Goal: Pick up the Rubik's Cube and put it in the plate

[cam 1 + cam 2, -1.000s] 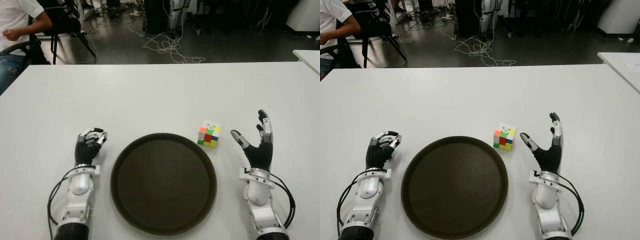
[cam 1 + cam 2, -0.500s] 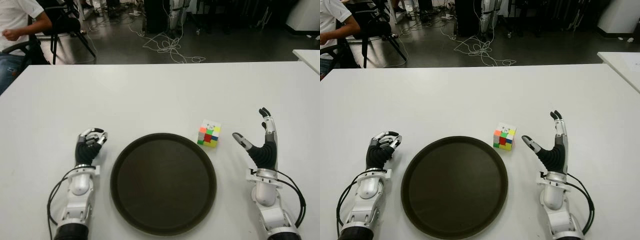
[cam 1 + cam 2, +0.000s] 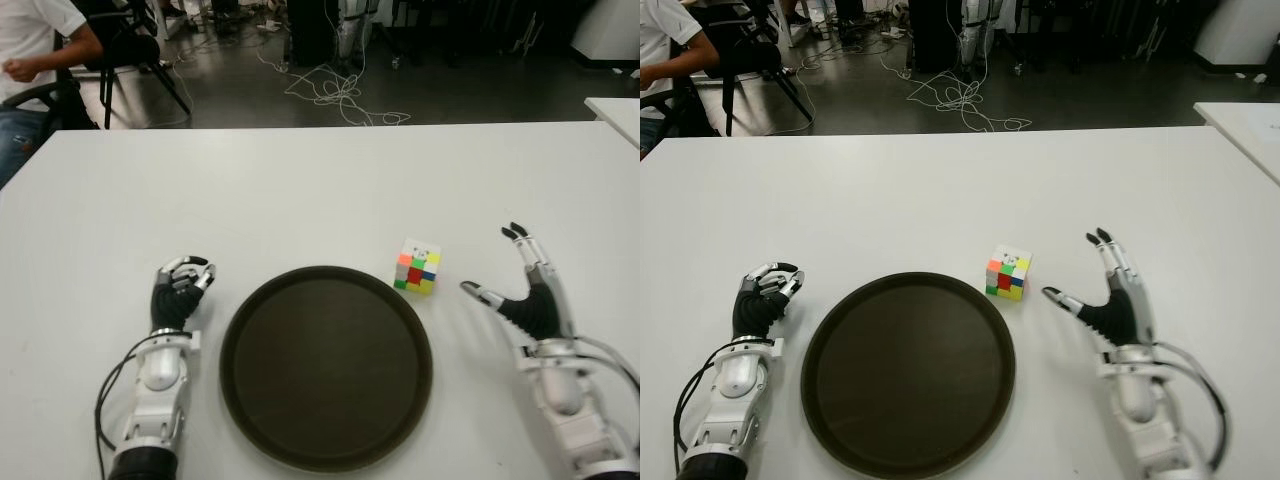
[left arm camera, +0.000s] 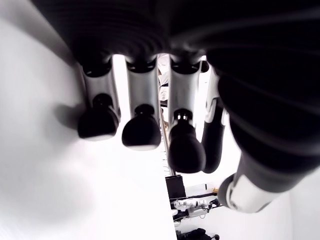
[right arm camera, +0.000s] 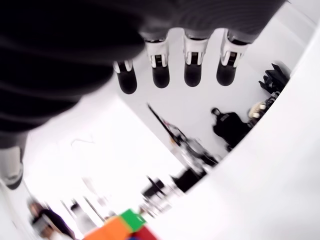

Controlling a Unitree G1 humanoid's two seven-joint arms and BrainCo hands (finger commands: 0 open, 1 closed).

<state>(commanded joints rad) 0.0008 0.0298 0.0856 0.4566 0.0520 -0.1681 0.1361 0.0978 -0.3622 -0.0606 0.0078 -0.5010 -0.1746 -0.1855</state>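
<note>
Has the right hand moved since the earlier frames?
Yes. The open right hand has shifted right, away from the cube, which sits unmoved beside the plate.

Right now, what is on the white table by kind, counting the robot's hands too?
Rubik's Cube: 1, on the table just past the plate's far right rim
Plate: 1, dark, round, holding nothing
Robot hands: 2, left hand curled left of the plate, right hand spread open right of the cube
Total: 4
</note>
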